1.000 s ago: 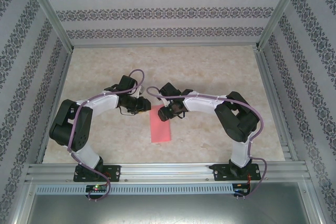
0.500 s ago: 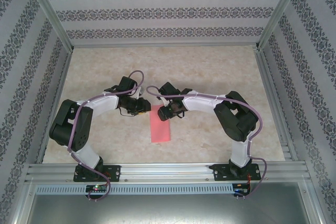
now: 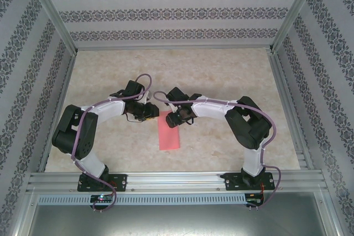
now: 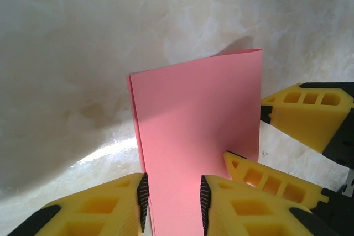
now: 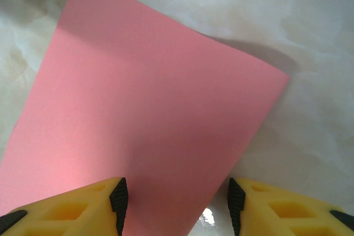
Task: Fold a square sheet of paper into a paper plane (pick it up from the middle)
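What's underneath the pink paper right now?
The pink paper lies on the marbled table. In the left wrist view one edge shows a second pink layer beneath. Anything under its middle is covered.

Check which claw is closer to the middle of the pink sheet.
Right. The right claw is over the far end of the sheet, fingers straddling it. The left claw is at its far-left corner, farther from the middle.

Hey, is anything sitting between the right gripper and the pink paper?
Nothing visible does. The pink paper lies on the table right under the open right gripper; the left gripper is beside it, not between.
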Motion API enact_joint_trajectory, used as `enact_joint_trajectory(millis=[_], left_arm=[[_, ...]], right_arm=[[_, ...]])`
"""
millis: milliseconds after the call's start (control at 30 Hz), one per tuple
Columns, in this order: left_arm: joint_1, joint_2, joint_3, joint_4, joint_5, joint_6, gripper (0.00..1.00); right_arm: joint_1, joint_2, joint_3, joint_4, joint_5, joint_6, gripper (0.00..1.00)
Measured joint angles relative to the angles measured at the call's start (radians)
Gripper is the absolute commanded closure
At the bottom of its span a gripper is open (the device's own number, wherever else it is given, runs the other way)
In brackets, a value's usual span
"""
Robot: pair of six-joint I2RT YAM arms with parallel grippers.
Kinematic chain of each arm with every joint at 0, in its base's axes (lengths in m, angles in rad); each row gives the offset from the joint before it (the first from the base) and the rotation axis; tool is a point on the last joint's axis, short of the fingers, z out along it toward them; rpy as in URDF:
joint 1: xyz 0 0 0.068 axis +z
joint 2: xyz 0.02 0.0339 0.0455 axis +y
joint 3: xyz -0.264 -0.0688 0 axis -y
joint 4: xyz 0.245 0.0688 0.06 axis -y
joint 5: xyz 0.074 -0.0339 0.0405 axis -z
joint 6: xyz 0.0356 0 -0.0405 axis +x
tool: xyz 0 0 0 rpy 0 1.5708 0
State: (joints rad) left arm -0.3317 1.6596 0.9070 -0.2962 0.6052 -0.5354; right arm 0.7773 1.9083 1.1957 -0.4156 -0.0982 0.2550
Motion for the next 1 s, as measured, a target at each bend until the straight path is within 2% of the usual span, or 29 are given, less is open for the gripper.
enact_joint_trajectory(millis=[1000], left_arm=[[-0.002, 0.016, -0.018, 0.055, 0.016, -0.034, 0.7]], right_arm=[[0.006, 0.004, 0.002, -0.002, 0.011, -0.014, 0.46]])
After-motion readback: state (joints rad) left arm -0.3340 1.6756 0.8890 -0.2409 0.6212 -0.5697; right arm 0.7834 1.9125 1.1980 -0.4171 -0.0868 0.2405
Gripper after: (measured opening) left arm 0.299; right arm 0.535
